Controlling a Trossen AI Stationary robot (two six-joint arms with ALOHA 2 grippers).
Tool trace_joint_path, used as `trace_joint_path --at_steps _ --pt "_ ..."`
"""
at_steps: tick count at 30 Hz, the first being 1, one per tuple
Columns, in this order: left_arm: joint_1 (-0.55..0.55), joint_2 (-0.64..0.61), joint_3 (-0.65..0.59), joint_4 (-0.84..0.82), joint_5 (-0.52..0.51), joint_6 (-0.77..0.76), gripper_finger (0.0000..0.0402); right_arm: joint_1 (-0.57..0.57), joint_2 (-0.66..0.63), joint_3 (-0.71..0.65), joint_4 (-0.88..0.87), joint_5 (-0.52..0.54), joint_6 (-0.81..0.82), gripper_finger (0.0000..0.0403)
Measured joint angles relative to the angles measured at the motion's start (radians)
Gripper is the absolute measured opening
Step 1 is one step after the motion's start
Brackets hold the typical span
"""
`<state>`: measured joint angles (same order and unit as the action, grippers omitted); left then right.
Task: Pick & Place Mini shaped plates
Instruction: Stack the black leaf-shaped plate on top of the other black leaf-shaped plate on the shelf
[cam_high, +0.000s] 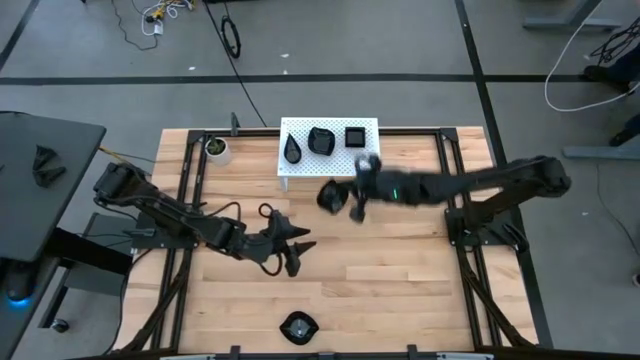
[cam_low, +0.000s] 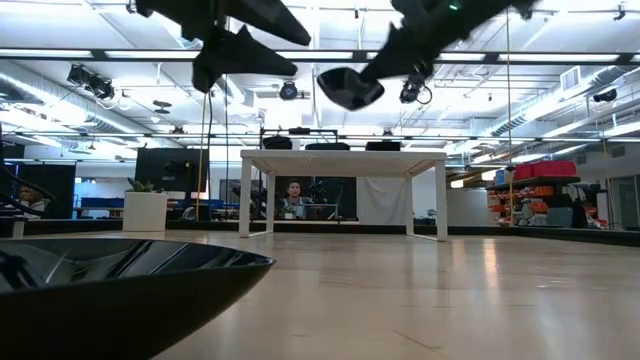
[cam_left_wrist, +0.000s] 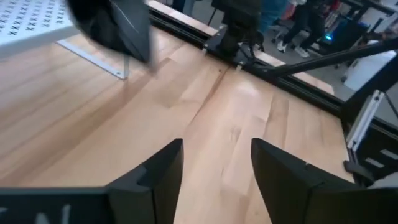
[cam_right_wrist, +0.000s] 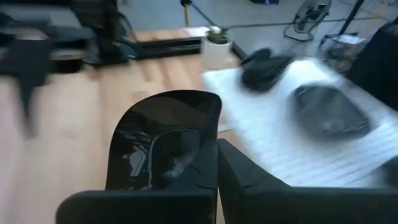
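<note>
Left arm: stretched low from the left edge toward the counter's (cam_high: 400, 270) middle, bent at the elbow, hanging above the wood.
Left gripper (cam_high: 290, 247): over bare counter, left of centre; its fingers (cam_left_wrist: 155, 177) stand apart with nothing between them, only wood showing in the gap.
Potted cup (cam_high: 216, 150): small white cup with a green plant, at the back left, just beside the white stand.
White stand (cam_high: 300, 172): perforated raised platform at the back centre, carrying three black plates in a row.
Teardrop plate (cam_high: 292, 150): leftmost on the stand.
Lobed plate (cam_high: 321, 140): middle of the stand.
Square plate (cam_high: 356, 137): rightmost on the stand.
Front plate (cam_high: 297, 326): a lobed black dish lying alone on the counter near the front edge, well apart from both arms.
Held plate (cam_high: 328, 195): glossy black dish lifted clear of the counter, just in front of the stand.
Right gripper (cam_high: 352, 203): fingers clamped on the held plate's rim, one finger (cam_right_wrist: 249, 177) pressing its edge.
Right arm: reaching in from the right side, extended nearly straight across toward the stand, raised off the counter.
</note>
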<state>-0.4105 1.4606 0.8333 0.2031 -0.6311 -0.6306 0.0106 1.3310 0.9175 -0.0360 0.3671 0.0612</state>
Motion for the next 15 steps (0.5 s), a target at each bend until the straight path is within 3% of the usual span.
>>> trace_joint_path --at_steps 4,9,15 --pt "-0.020 -0.002 -0.006 -0.002 -0.013 -0.002 0.0198 -0.200 0.061 0.257 -0.212 -0.166 -0.219 0.0001" --pt "-0.048 0.022 -0.007 -0.010 -0.072 -0.012 0.0190 -0.421 0.230 0.533 -0.401 -0.355 -0.432 0.0001" --pt "-0.059 0.038 -0.007 -0.023 -0.090 -0.012 0.0182 -0.557 0.438 0.697 -0.445 -0.520 -0.523 0.0001"
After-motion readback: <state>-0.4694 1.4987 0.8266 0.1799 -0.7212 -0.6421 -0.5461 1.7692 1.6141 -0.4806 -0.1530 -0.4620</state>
